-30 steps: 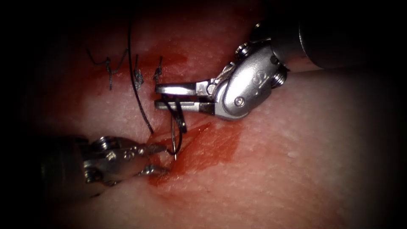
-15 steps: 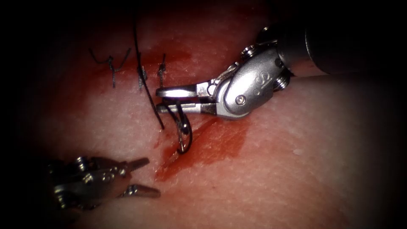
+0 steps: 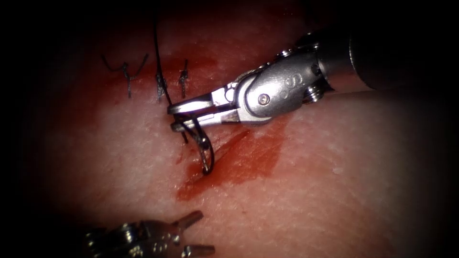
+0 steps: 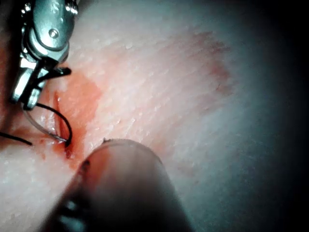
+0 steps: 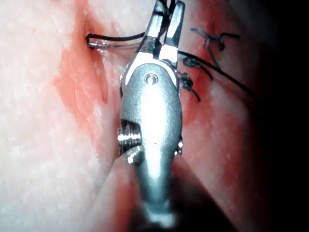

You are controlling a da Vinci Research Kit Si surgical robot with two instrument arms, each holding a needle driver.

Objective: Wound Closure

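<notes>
left pincer (image 3: 193, 234) cut off by endoscope view's bottom edge; needle (image 3: 206, 152) tip buried in tissue (image 3: 334, 191).

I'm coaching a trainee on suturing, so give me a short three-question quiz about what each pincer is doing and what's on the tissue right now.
1. True or false: the left pincer holds the needle.
2. What does the right pincer grip? A: the tissue. B: the needle. C: nothing.
3. Fill in: the number of knotted stitches in a row is ___.

Key:
1. False. The left pincer is open and empty, below the cut.
2. B. It is shut on the needle near its tail end, and the needle's point meets the cut.
3. Three.
</notes>
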